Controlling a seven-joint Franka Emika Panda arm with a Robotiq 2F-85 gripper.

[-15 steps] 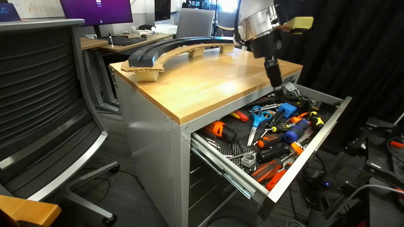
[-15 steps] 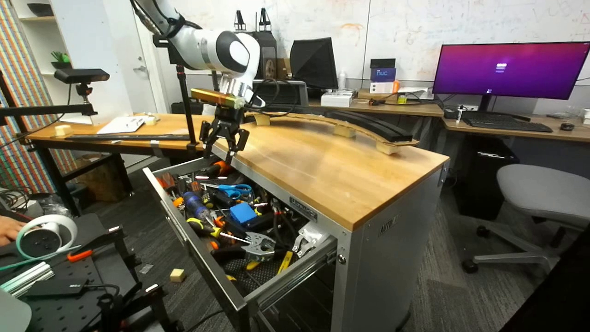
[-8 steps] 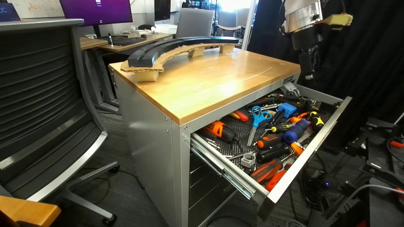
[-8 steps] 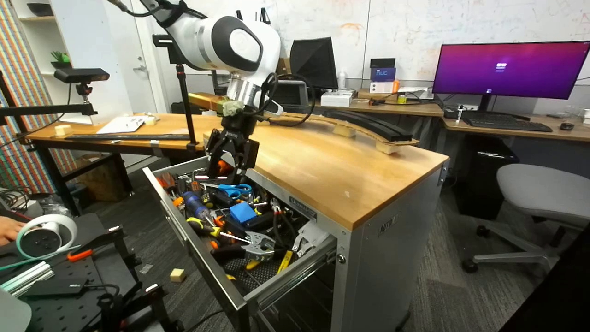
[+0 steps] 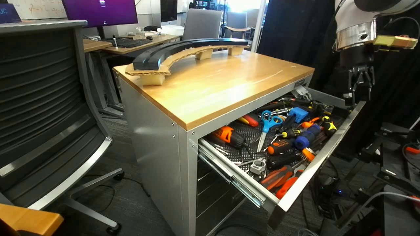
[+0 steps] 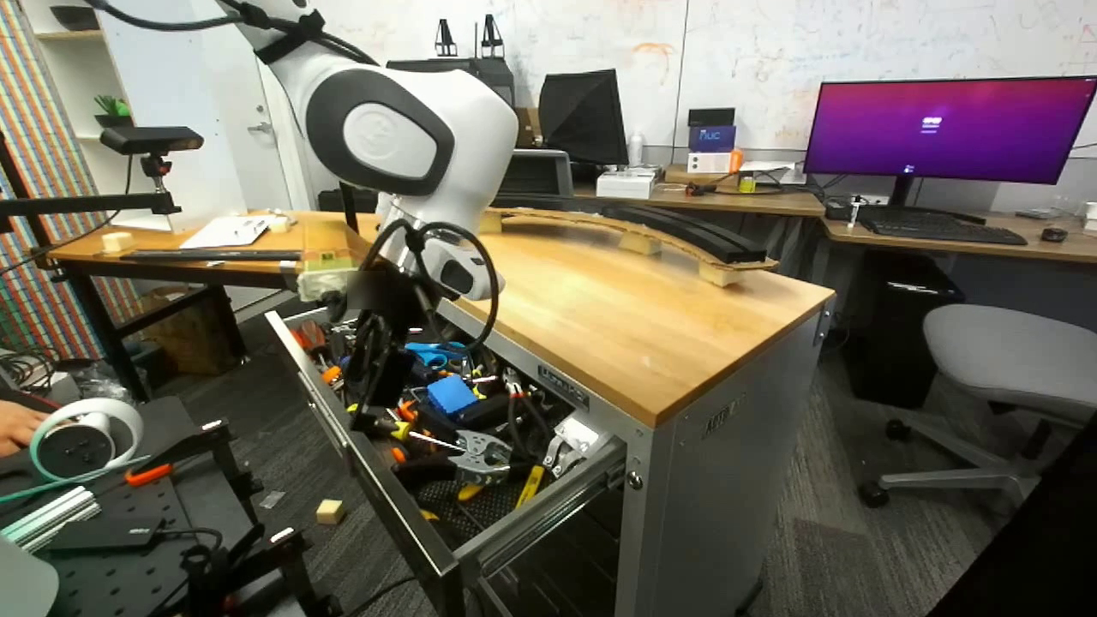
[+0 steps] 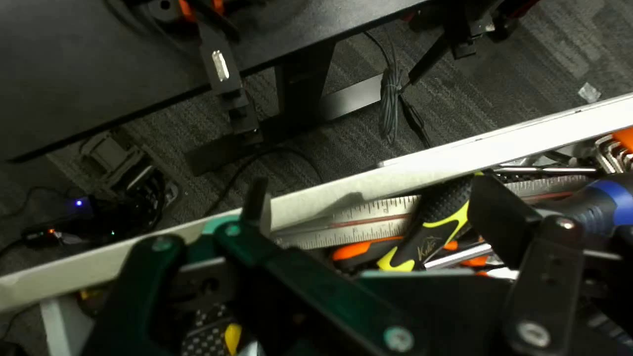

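Gripper (image 7: 378, 210) hangs right over the front rim of the drawer (image 5: 311, 167), and its jaws are wide apart, only air btwn them, nothing pinched! One finger (image 7: 256, 202) shows across the drawer's front rim in the wrist view; contact or just above it, can't tell. Its partner hangs on the drawer's inner side, past the rim. Framed btwn the two, in the drawer just behind its front: the metal ruler (image 7: 356, 225), running approx parallel to the rim, & the yel/blk handle (image 7: 437, 222) crossing over it. Orange handle (image 7: 358, 249) sits nxt to both, a bit deeper in the drawer. Elsewhere: blue handle (image 5: 307, 137) lies near the drawer's front abt mid-length, blue scissors (image 5: 269, 124) farther back in the drawer, w/ the blue block (image 5: 298, 114) nearby. Red grips (image 5: 278, 177) crowd a front corner of the drawer, grey ring clamp (image 5: 258, 166) nxt to them. Orange/blk tool (image 5: 226, 134) is in the drawer's back corner, same end as those grips. Above & behind the drawer, the wooden worktop (image 5: 229, 85) carries a blk curved piece (image 5: 144, 64), up on cardboard (image 5: 167, 70) and pale blocks (image 5: 152, 79).
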